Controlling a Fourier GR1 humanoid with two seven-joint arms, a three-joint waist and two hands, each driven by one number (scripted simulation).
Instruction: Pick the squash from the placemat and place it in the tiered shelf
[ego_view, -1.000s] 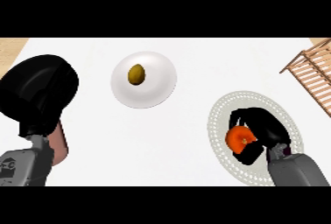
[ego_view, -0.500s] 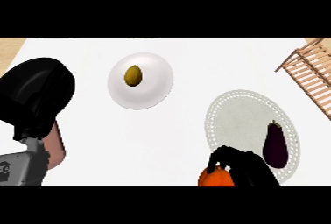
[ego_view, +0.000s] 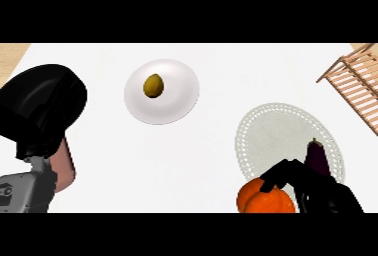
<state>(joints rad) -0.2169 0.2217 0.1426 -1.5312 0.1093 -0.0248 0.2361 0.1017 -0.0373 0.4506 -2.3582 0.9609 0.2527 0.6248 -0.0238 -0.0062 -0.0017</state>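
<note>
The right hand (ego_view: 317, 187) curled round the orange squash (ego_view: 266, 197) at the view's lower edge, just off the placemat (ego_view: 277, 135), where an eggplant (ego_view: 318, 157) lay. A plate (ego_view: 162, 91) held an olive-brown item (ego_view: 153, 85), too small to identify; the shelf (ego_view: 356, 82) was cut off top right. The left hand (ego_view: 40, 112) rested open at left.

No readable text, labels, brands or numbers anywhere. Only a dark, blurred mark on the grey left forearm casing (ego_view: 16, 192) at the lower left edge; what it says can't be made out.
</note>
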